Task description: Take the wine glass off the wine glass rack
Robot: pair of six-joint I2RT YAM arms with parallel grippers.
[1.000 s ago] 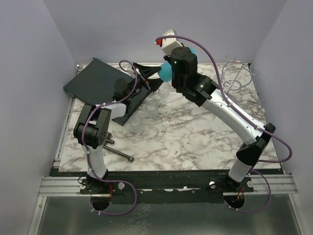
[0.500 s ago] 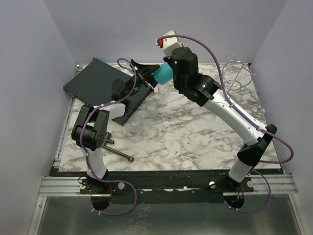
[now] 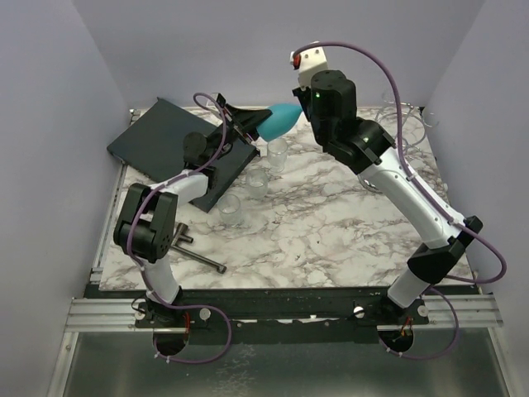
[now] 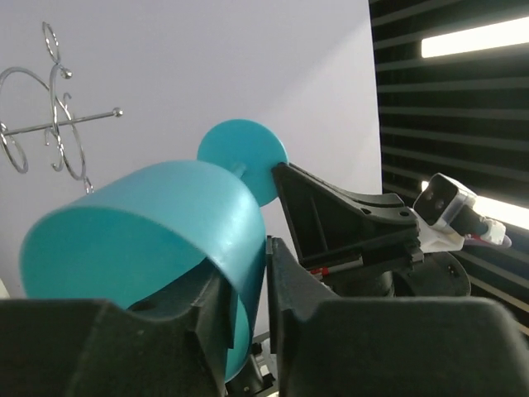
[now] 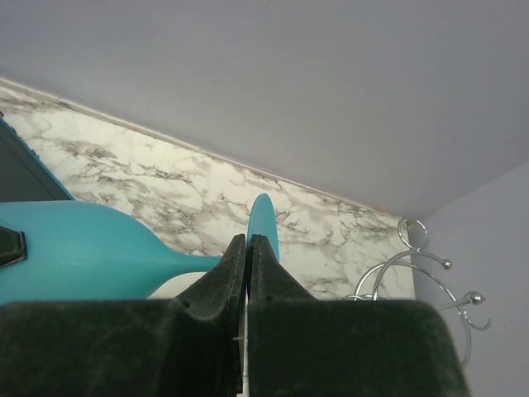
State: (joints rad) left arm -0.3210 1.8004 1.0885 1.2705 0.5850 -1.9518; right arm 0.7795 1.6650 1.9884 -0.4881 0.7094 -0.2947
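Wine glass (image 3: 277,120) hangs free of the rack (image 4: 58,122), which stands well apart beside the right pincer (image 5: 246,244). That pincer pinches the foot and the left pincer (image 4: 248,265) clamps the bowl's rim. Lift-off looks done, with only a handover or set-down left.

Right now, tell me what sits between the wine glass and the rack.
The right gripper, shut on its foot, stands between the wine glass and the wine glass rack, as the top external view shows.

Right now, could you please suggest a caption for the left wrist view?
Teal wine glass pinched by its bowl in the left gripper, foot toward the right gripper, rack behind.
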